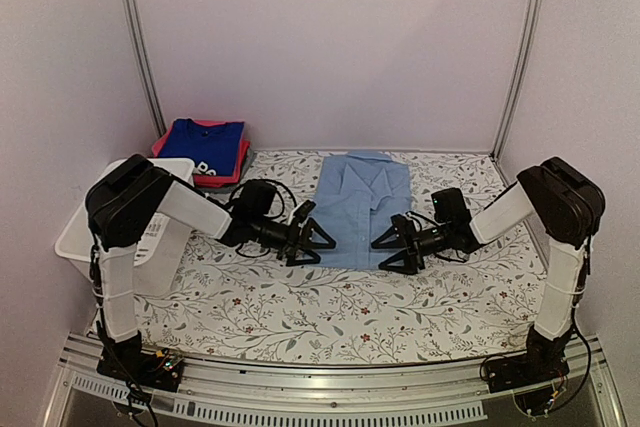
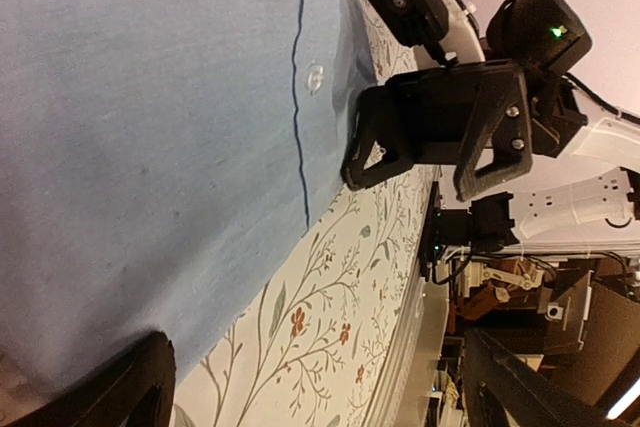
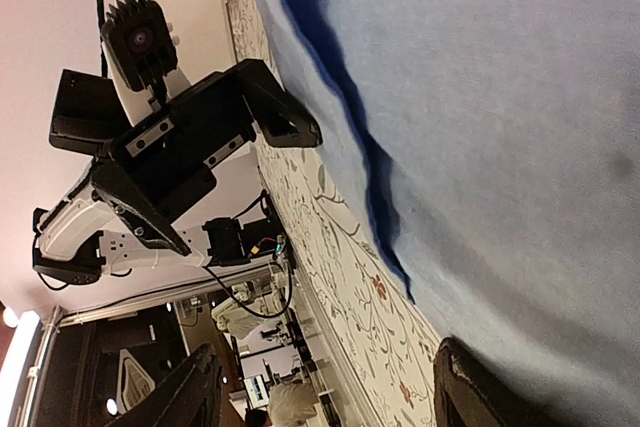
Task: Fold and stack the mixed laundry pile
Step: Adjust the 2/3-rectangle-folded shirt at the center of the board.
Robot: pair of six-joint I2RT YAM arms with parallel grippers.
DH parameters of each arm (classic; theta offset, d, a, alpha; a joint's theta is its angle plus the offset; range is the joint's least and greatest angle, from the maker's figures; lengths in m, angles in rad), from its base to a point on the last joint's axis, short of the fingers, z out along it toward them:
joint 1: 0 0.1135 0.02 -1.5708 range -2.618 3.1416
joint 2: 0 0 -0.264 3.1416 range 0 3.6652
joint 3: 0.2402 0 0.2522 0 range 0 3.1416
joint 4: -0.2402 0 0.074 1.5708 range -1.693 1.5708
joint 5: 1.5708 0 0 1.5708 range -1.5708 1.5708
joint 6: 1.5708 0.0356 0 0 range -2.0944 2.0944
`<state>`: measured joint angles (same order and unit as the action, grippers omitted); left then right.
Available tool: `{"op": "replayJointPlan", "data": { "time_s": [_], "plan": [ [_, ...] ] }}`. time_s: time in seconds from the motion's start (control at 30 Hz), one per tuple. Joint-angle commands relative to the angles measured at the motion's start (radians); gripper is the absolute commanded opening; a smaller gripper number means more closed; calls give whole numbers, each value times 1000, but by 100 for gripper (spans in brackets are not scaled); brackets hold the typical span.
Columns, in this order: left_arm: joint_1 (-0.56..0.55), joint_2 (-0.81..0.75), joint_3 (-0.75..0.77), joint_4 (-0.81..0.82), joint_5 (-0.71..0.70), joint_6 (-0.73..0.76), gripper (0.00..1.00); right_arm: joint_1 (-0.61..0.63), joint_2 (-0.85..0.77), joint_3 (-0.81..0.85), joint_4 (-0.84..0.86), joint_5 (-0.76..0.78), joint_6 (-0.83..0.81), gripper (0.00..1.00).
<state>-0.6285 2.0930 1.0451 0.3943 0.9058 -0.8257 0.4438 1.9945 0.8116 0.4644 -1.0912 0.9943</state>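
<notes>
The pale-blue button shirt (image 1: 362,209) lies folded flat in the middle of the table. At the back left, a blue item with white print (image 1: 203,143) rests on a pink-red garment (image 1: 222,178) in a small stack. My left gripper (image 1: 318,244) hovers open at the shirt's lower left edge. My right gripper (image 1: 384,253) stands open at its lower right edge, facing the left one. The left wrist view shows the shirt (image 2: 150,147) and nothing between my left gripper's (image 2: 320,392) fingers. In the right wrist view my right gripper (image 3: 335,392) spans the shirt (image 3: 500,97) hem, empty.
A white plastic basket (image 1: 72,237) stands at the left table edge beside the left arm. A floral tablecloth (image 1: 330,312) covers the table. Metal frame posts (image 1: 138,42) rise at the back corners.
</notes>
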Motion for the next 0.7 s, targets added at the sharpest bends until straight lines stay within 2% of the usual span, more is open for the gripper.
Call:
{"op": "replayJointPlan", "data": {
  "time_s": [0.0,0.03,0.2,0.3,0.43,0.53,0.67],
  "plan": [
    [25,-84,16,-188,-49,147,100,-53,-140,71,-218,39,-97,71],
    [25,-89,37,-209,-48,161,100,-63,-149,111,-243,55,-117,70],
    [28,-74,131,-261,-68,187,100,-96,-99,275,-388,161,-176,52],
    [34,-33,187,-257,-76,179,100,-96,-23,377,-504,223,-236,37],
    [38,23,239,-212,-71,139,100,-96,70,462,-530,258,-237,19],
    [37,65,280,-211,-65,133,100,-97,151,512,-516,241,-219,19],
    [40,98,313,-233,-70,146,100,-96,220,568,-444,214,-170,36]
  ]
}}
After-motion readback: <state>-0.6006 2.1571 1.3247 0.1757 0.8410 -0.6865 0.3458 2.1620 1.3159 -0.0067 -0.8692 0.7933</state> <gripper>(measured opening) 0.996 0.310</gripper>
